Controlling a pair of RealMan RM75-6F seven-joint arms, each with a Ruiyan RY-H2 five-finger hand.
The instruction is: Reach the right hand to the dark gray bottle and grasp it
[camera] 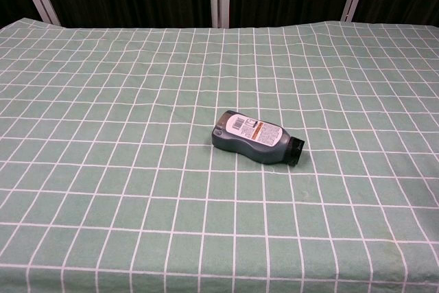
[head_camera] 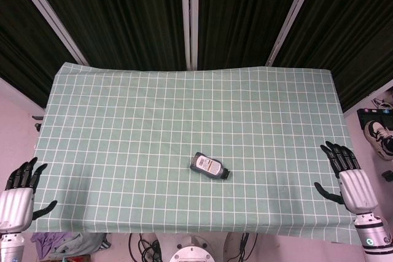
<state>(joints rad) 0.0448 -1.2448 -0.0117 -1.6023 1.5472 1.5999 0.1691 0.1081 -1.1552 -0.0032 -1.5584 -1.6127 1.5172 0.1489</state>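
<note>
Both hands, left hand and right hand, hover with fingers spread.

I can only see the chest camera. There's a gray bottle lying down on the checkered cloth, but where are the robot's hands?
Observer: The head view shows both. The right hand sits at the right edge of the tablecloth, well apart from the dark gray bottle.
Operator: Is it holding anything?
Observer: No, its fingers are spread and empty.
Operator: What about the other hand?
Observer: The left hand is at the near left corner of the cloth, also empty with fingers apart.
Operator: Which way does the cap point?
Observer: Your view shows that already; from the head view the black cap is the end turned toward the right hand.
</note>
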